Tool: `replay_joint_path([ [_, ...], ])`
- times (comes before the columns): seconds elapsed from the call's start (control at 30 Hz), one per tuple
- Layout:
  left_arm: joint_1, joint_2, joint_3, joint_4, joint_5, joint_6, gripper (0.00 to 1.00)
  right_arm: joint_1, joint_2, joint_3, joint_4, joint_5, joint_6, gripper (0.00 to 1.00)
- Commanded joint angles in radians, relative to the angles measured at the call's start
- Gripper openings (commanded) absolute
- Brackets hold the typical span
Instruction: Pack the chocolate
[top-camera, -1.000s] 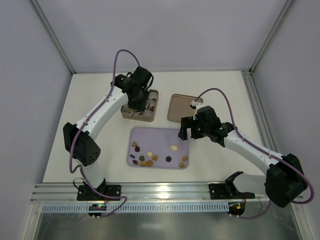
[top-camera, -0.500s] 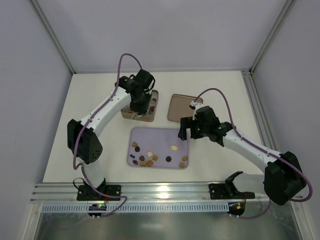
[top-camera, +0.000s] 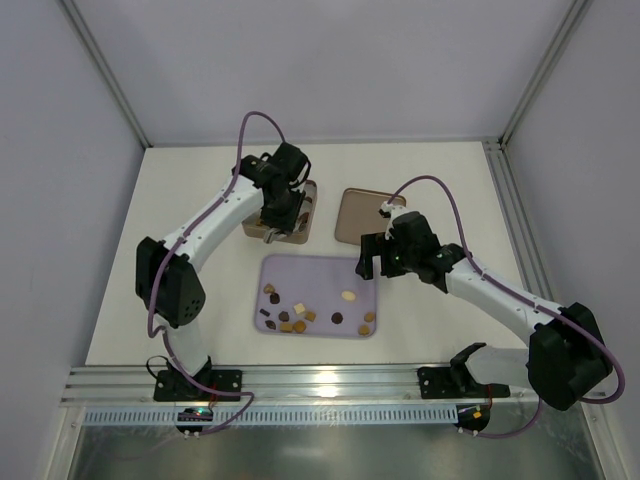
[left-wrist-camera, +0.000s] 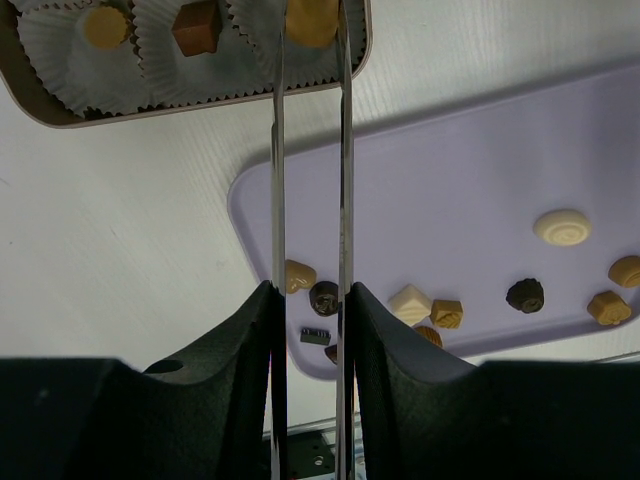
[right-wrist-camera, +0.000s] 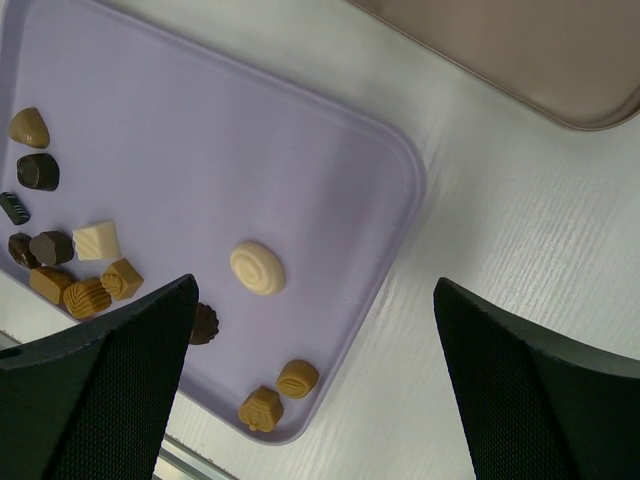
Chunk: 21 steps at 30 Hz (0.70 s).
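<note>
The chocolate lies as several small pieces on the lilac tray (top-camera: 320, 275), among them a cream round one (right-wrist-camera: 258, 268) and caramel ones (right-wrist-camera: 297, 378). My left gripper (left-wrist-camera: 312, 30) reaches into the brown tin (top-camera: 305, 236). Its long thin metal blades (left-wrist-camera: 277, 150) are slightly open around a caramel piece (left-wrist-camera: 312, 15) that rests in a white paper cup. Two neighbouring cups hold a yellow round piece (left-wrist-camera: 105, 27) and a brown square piece (left-wrist-camera: 196, 27). My right gripper (right-wrist-camera: 315, 290) hangs open over the tray's right end (right-wrist-camera: 250, 130), holding nothing.
The tin's flat lid (top-camera: 362, 215) lies behind the tray, to the right of the tin and just beyond my right gripper (top-camera: 372, 262). The booth's walls close off the back and both sides. A metal rail runs along the near edge.
My left wrist has shifted slightly over the tin, with the blades staying in it. The right arm has barely moved.
</note>
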Motion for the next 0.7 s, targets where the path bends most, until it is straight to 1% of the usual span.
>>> replay_joint_path([
  [0.0, 0.004, -0.004, -0.001, 0.025, 0.015, 0.019, 0.34, -0.003, -0.002, 0.030, 0.030, -0.003, -0.016, 1.00],
  [0.07, 0.004, -0.005, 0.001, 0.025, 0.015, 0.019, 0.34, -0.004, -0.004, 0.030, 0.030, -0.003, -0.018, 1.00],
  [0.1, 0.004, -0.005, 0.002, 0.023, 0.015, 0.021, 0.36, -0.004, -0.006, 0.030, 0.027, -0.003, -0.018, 1.00],
  [0.67, 0.004, -0.011, 0.024, 0.011, 0.010, 0.022, 0.38, -0.006, -0.006, 0.030, 0.026, -0.001, -0.018, 1.00],
])
